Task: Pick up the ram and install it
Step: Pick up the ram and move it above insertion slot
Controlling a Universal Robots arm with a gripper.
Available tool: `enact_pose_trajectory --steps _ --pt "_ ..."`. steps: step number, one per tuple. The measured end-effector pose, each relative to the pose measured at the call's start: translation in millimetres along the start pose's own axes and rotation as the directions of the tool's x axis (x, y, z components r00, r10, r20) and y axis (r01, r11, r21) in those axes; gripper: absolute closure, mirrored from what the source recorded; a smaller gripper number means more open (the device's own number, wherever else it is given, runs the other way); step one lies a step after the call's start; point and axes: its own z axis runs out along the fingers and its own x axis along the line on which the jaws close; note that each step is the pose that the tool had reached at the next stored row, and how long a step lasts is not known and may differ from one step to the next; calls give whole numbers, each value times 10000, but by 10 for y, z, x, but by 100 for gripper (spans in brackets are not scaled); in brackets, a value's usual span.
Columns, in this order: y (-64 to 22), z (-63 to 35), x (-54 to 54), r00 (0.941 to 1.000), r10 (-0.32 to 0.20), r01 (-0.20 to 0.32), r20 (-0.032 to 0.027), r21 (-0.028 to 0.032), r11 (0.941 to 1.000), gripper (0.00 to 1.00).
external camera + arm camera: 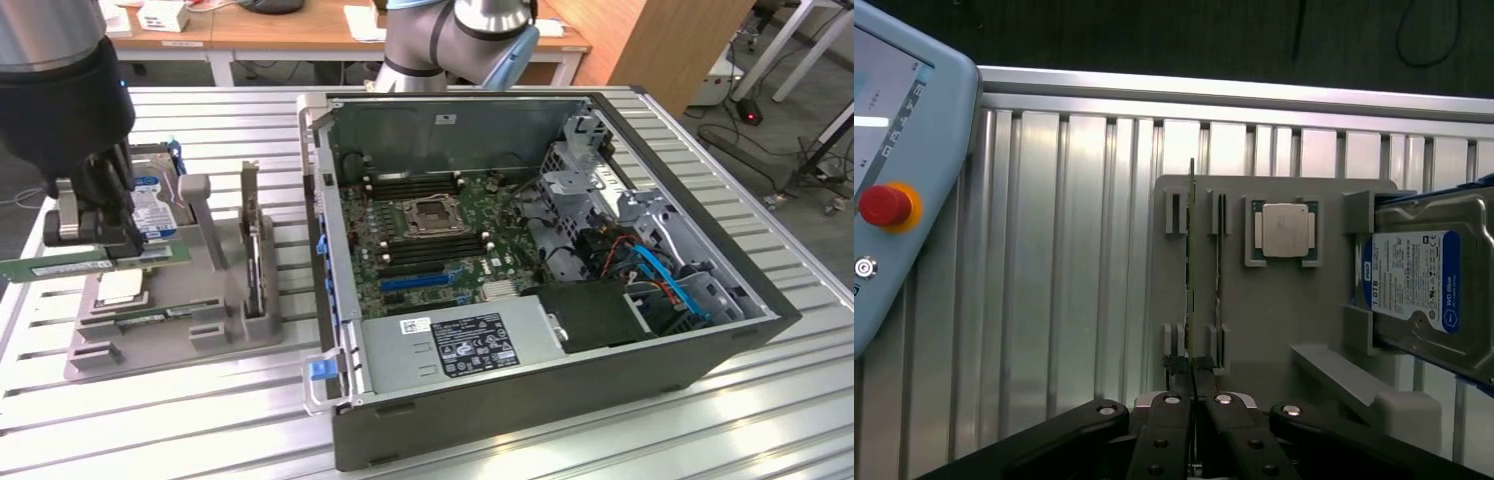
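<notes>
Clamping the ram (54, 269) across its thin faces, the gripper (91, 250) hangs over the grey holder (160, 345) at the exterior view's left, fingers drawn together on the green stick. The stick lies level and lengthwise, and it appears to sit above the holder's slots rather than in them. The open computer case (534, 420) stands well apart, toward the exterior view's right, on the same ribbed table (200, 400).

From the wrist view the ram (1192, 250) is seen edge-on as a fine dark line running straight out from the gripper (1194, 405). This suggests the grip is square and not skewed. A second stick (1216, 260) stands in the slot just beside it, with the processor chip (1286, 230) and the blue-labelled hard drive (1424, 285) further along the holder (1274, 310).

Doing this step well likely depends on three things:
- **Level:** keep the board flat, so that it does not pivot between the fingers.
- **Clearance:** stay clear of the neighbouring stick and the holder's uprights.
- **Alignment:** keep the ram's long edge parallel to the black memory slots (430, 247) beside the processor socket.

The grip seems to be off the board's centre. Any knock could therefore twist the board, so slow, straight travel looks wise.
</notes>
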Motion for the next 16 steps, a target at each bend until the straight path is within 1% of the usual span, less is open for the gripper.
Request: enact_pose_trajectory --steps 9,16 --pt "5 -131 -4 10000 0 0 0 1 10000 89" --pt "8 -251 -7 10000 0 0 0 1 10000 89"
